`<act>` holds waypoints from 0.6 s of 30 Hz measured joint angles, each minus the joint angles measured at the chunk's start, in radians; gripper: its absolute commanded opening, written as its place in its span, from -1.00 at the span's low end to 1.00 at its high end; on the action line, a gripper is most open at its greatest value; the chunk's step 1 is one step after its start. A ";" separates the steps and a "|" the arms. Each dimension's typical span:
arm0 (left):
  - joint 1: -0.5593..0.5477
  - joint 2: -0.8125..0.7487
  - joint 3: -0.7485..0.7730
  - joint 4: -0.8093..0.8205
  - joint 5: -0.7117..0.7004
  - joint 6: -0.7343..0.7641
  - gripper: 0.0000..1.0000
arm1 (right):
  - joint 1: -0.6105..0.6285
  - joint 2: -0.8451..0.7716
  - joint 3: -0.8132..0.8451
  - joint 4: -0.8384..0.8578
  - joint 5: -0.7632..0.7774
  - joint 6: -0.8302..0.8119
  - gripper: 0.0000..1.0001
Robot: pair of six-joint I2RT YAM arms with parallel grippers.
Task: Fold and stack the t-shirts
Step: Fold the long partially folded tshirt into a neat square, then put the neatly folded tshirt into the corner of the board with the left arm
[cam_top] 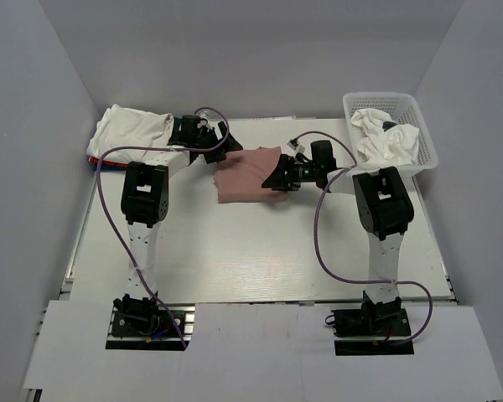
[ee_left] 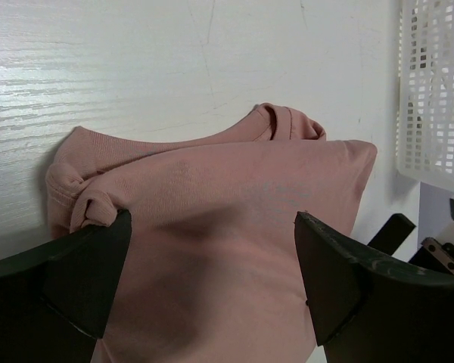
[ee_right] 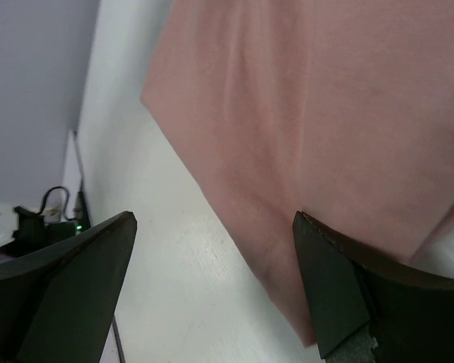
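A dusty pink t-shirt (cam_top: 246, 175) lies folded at the middle back of the table; its print is hidden. My left gripper (cam_top: 226, 142) is open at the shirt's far left corner, its jaws spread just above the pink cloth (ee_left: 212, 227). My right gripper (cam_top: 278, 177) is open at the shirt's right edge, one jaw over the pink cloth (ee_right: 310, 113), the other over bare table. A stack of folded shirts (cam_top: 130, 132), white on top with red and blue edges below, sits at the back left. Crumpled white shirts (cam_top: 386, 138) lie in the basket.
A white plastic mesh basket (cam_top: 423, 126) stands at the back right, also seen in the left wrist view (ee_left: 435, 91). Grey walls enclose the table on three sides. Purple cables loop from both arms over the table.
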 measured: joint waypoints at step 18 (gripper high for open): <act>-0.007 -0.310 -0.021 -0.316 -0.212 0.164 0.98 | 0.041 -0.480 -0.116 -0.304 0.126 -0.205 0.81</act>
